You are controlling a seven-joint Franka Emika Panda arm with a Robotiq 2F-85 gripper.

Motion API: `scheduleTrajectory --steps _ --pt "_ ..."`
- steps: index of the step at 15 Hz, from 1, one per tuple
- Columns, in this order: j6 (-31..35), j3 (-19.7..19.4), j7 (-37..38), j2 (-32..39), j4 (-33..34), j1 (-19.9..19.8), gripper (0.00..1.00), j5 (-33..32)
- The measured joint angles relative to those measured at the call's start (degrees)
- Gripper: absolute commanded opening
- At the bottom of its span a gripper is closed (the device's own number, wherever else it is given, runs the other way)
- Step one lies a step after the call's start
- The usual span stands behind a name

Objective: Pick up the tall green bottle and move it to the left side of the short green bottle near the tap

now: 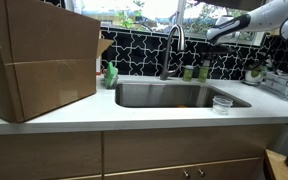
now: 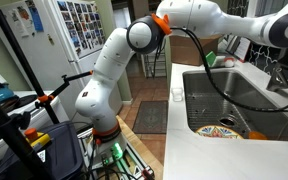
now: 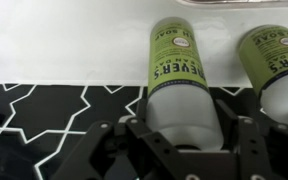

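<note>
White countertop [image 1: 134,113], backed by black patterned tile [image 1: 229,60], carries a steel sink [image 1: 154,96] and a tall steel gooseneck tap [image 1: 172,45]. The Robotiq gripper [image 3: 184,128] clamps the pale top of the slim tall green bottle [image 3: 179,70], just beside the squat short green bottle [image 3: 274,60].

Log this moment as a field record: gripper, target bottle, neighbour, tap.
gripper: Robotiq gripper straddles pale top of tall green bottle; grip unconfirmed
neighbour: second green bottle beside it, not touching
tap: steel gooseneck faucet beside both bottles, behind the sink
elsewhere: soap bottle at the sink's other corner; clear cup on the counter
</note>
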Motion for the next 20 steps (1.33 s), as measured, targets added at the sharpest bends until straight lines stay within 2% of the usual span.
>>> scheduleTrajectory --steps 3,4,6,7,13,20 --pt "0.0 -0.9 0.8 0.0 -0.3 -0.5 0.42 0.0" --pt "0.0 -1.0 1.1 0.0 -0.3 -0.6 0.9 0.1" --pt "0.0 -1.1 1.7 0.0 -0.4 -0.6 0.97 0.1" --pt "0.0 -1.1 2.1 0.0 -0.5 -0.6 1.0 0.1" --pt "0.0 -1.2 3.4 -0.5 -0.7 -0.6 1.0 0.1" --pt "-1.5 -1.1 4.8 -5.2 -0.7 0.4 1.0 0.1"
